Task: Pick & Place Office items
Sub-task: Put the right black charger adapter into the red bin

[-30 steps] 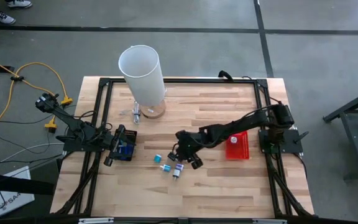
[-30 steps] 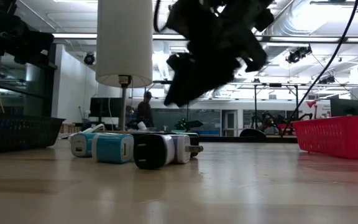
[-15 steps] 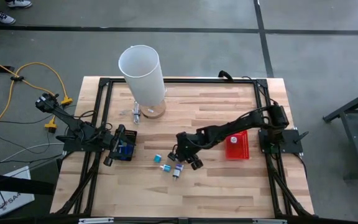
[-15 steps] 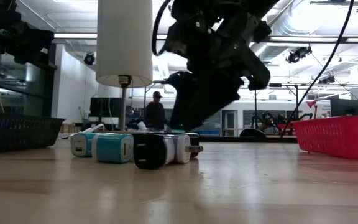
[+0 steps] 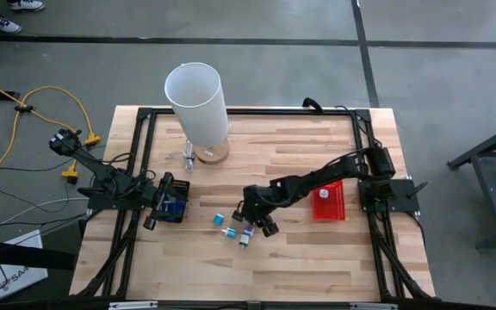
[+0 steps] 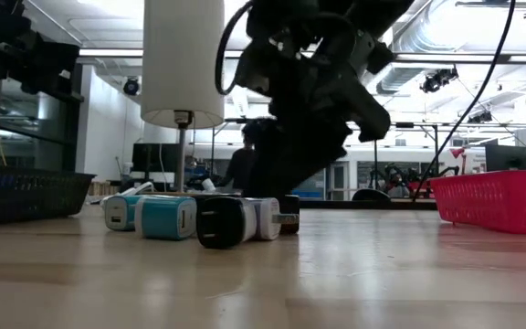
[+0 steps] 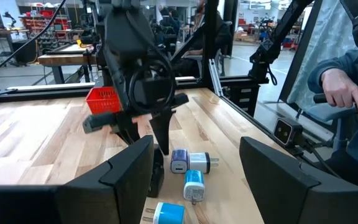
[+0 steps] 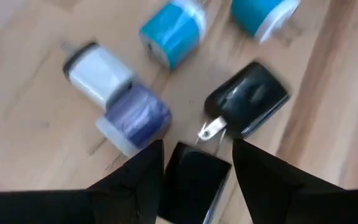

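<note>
Your right gripper (image 5: 255, 226) is down low over the cluster of small plug adapters near the middle of the table, fingers apart, straddling a flat black piece (image 8: 194, 179) that lies on the wood between them; the pictures do not settle whether the pads touch it. Just beyond that piece sits a black adapter (image 8: 248, 99) with its metal prongs turned toward the gripper. Beside it lie a white-and-violet adapter (image 8: 120, 107) and two teal ones (image 8: 174, 34), all close together, so the fingers have neighbours on nearly every side. From table height the adapters (image 6: 199, 217) form one tight row, with your right arm standing right behind them.

Your left gripper (image 5: 157, 208) waits at the left edge of the table, fingers spread wide, above a dark basket (image 5: 176, 203) with blue items in it.

The red mesh basket (image 5: 328, 201) lies to the right of the cluster, under the right arm's reach. The tall white cylinder (image 5: 198, 103) stands at the far side of the table (image 5: 300, 267), well apart from the adapters. A person's hand (image 7: 335, 88) shows beyond the table's edge.
</note>
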`<state>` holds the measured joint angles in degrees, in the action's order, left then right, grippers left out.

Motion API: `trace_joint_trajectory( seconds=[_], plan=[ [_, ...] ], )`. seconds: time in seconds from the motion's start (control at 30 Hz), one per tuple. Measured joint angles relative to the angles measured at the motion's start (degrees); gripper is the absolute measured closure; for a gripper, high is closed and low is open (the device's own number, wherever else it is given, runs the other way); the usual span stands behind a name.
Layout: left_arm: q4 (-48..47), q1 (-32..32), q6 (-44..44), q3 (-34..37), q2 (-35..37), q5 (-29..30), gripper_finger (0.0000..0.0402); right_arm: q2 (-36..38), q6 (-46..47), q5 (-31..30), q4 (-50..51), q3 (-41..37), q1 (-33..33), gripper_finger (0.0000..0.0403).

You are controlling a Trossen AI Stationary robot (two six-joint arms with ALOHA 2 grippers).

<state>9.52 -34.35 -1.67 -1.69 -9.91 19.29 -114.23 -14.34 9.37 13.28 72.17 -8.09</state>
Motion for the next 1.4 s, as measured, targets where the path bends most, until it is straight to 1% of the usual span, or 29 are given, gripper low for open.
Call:
trace_joint_trajectory(
  seconds=[0.53,0.73,1.03,1.4],
  plan=[
    [-0.01,0.0,0.0,0.01,0.0,0.02,0.0169,-0.42,1.26,-0.44,0.16,-0.12,-0.16,0.0225],
    [-0.02,0.0,0.0,0.0,0.01,0.02,0.0169,-0.42,5.12,-0.48,0.25,-0.12,-0.12,0.0225],
    [0.0,0.0,0.0,0.0,0.01,0.0,0.0169,-0.4,9.86,-5.32,0.29,-0.12,-0.12,0.0225],
    [-0.02,0.0,0.0,0.0,0.0,0.0,0.0169,-0.36,10.11,-4.75,0.29,-0.12,-0.16,0.0225]
  ],
)
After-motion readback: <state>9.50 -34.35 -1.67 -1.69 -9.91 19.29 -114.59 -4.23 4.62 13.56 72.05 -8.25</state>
